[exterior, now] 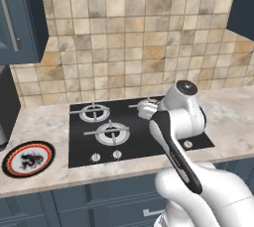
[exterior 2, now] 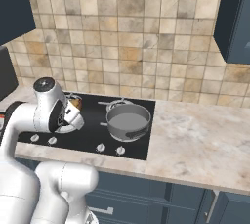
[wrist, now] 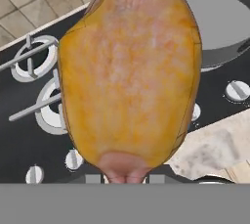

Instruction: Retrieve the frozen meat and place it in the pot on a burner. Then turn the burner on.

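one gripper [exterior 2: 73, 111] is clamped on the frozen meat [wrist: 129, 71], held above the stove [exterior: 79, 151], with the pot [exterior 2: 128, 120] waiting at three o'clock, so it can drop in.

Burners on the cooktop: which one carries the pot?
The front right burner: the grey pot sits on it, just behind the right-hand knobs. The left burners stand bare.
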